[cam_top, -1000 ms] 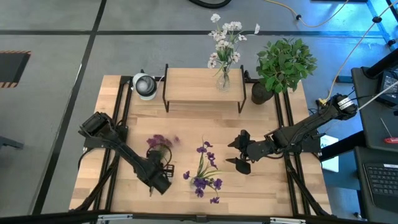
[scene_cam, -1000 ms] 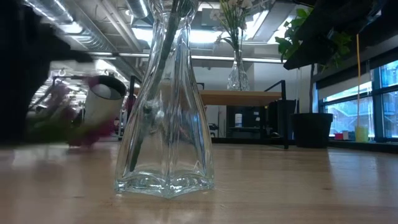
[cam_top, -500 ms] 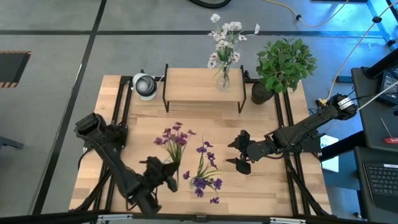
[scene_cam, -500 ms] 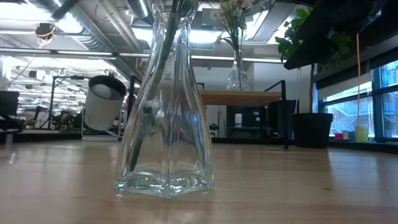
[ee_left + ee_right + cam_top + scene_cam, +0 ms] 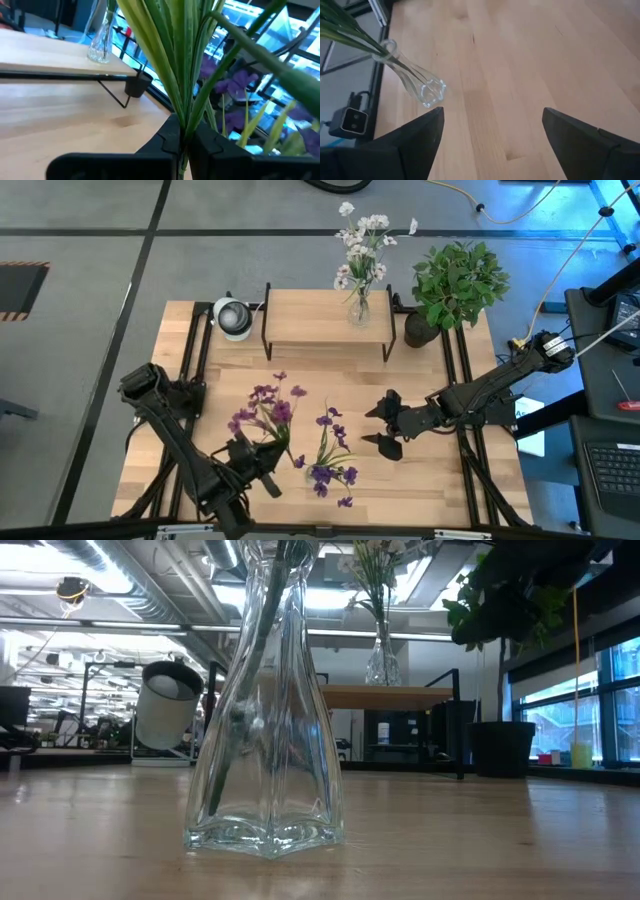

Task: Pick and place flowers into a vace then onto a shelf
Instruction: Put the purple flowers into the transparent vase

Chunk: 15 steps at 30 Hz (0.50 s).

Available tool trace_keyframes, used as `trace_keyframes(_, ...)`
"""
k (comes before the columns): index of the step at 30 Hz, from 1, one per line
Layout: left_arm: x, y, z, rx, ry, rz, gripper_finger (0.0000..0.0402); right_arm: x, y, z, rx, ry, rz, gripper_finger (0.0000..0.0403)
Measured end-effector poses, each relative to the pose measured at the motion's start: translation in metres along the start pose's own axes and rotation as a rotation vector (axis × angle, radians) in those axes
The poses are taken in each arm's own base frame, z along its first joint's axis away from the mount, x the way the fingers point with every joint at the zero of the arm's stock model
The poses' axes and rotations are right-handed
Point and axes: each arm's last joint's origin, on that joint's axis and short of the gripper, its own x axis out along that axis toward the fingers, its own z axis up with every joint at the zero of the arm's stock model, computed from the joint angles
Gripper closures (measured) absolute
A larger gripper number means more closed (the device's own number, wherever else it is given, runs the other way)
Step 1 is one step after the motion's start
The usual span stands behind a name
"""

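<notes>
Since half a second ago the left gripper [image 5: 262, 465] has carried its purple flower bunch [image 5: 265, 406] slightly left and toward the table's near edge; a second ago it was a blur further left. Left jaws are pressed together on the green stalks [image 5: 176, 75], pinched right between the fingers. Blossoms hang above the wooden tabletop [image 5: 420, 480], left of the near glass vase [image 5: 266, 710].

That vase sits at centre-front of the table and holds purple flowers [image 5: 328, 450] already, stems visible inside the glass. Right gripper [image 5: 385, 426] waits just right of the vase, jaws spread wide, nothing between them; right wrist view shows the vase [image 5: 415, 80] ahead on bare wood.

Shelf [image 5: 325, 320] stands at the back of the table with a second glass vase [image 5: 359, 308] of white flowers [image 5: 365, 240] on its board. Potted green plant [image 5: 455, 280] right of the shelf, white cylinder object [image 5: 233, 316] left of it.
</notes>
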Motion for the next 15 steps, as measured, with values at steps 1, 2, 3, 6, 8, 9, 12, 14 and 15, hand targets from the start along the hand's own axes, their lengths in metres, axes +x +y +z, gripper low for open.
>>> trace_keyframes(1, 0.003, -0.002, 0.0, 0.009, -0.006, 0.007, 0.0393, 0.0, 0.0, 0.001, 0.003, -0.006, 0.004, 0.0063)
trace_keyframes(2, 0.005, -0.003, 0.0, 0.025, -0.008, 0.012, 0.0393, 0.0, 0.001, 0.001, 0.005, -0.009, 0.006, 0.0063)
trace_keyframes(3, 0.007, -0.004, 0.0, 0.046, -0.009, 0.017, 0.0393, 0.0, 0.001, 0.001, 0.009, -0.011, 0.008, 0.0063)
trace_keyframes(6, 0.007, -0.007, 0.0, 0.072, -0.01, 0.017, 0.0393, 0.0, 0.001, 0.001, 0.03, -0.011, 0.008, 0.0063)
trace_keyframes(8, 0.004, -0.01, 0.0, 0.065, -0.005, 0.009, 0.0393, 0.0, 0.001, 0.001, 0.031, -0.012, 0.008, 0.0063)
trace_keyframes(9, 0.002, -0.011, 0.0, 0.068, -0.003, 0.004, 0.0393, 0.0, 0.001, 0.001, 0.031, -0.011, 0.008, 0.0063)
trace_keyframes(12, -0.004, -0.017, 0.001, 0.06, 0.004, -0.008, 0.0393, 0.0, 0.001, 0.001, 0.031, -0.012, 0.008, 0.0063)
trace_keyframes(14, -0.007, -0.025, 0.007, 0.074, 0.009, -0.018, 0.0393, 0.0, 0.001, 0.001, 0.031, -0.012, 0.007, 0.0063)
trace_keyframes(15, -0.009, -0.029, 0.011, 0.082, 0.011, -0.022, 0.0393, 0.0, 0.001, 0.001, 0.031, -0.012, 0.007, 0.0063)
